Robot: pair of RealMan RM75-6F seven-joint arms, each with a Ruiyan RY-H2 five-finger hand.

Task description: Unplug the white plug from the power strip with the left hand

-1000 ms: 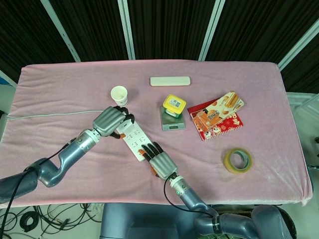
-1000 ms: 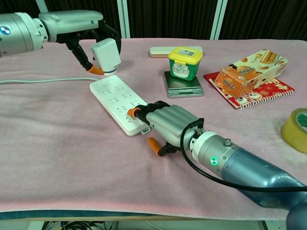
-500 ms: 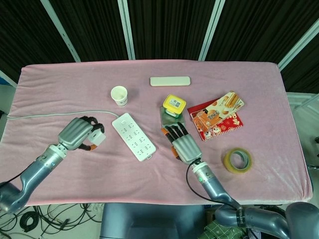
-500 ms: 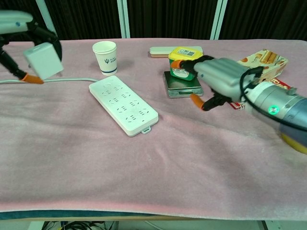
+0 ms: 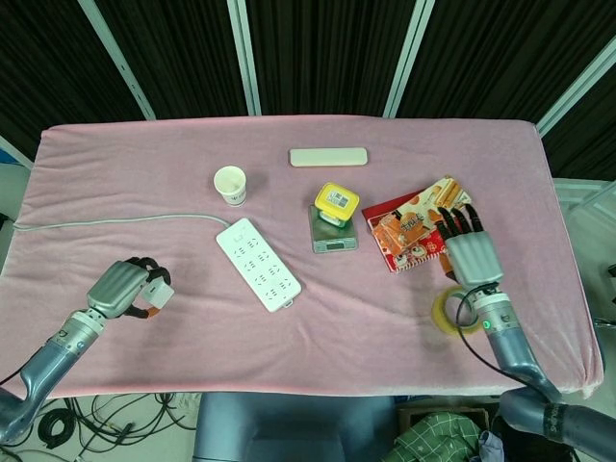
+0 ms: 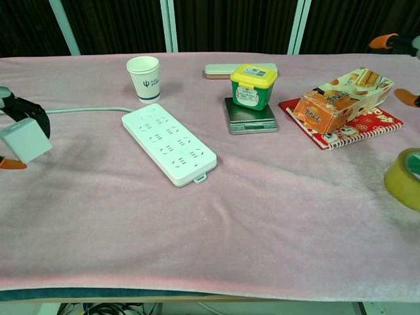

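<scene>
My left hand (image 5: 120,287) has its fingers (image 5: 146,267) curled around the white plug (image 6: 24,140), holding it low over the near-left part of the worktop (image 5: 318,318). The plug is already out of the power strip (image 5: 258,263), which lies well apart to my right, its long axis running diagonally from far-left to near-right; its grey cord (image 5: 106,220) trails off toward the left edge. My left hand is by far the nearer one to the plug. My right hand (image 5: 469,252) holds nothing, fingers extended and a little apart, over the snack box (image 5: 409,226) and just above the tape roll (image 5: 458,310).

A paper cup (image 5: 230,183) stands beyond the strip; I cannot see anything in it. A green jar (image 5: 337,203) with a yellow lid, closed, sits on the small scale (image 5: 332,238).
</scene>
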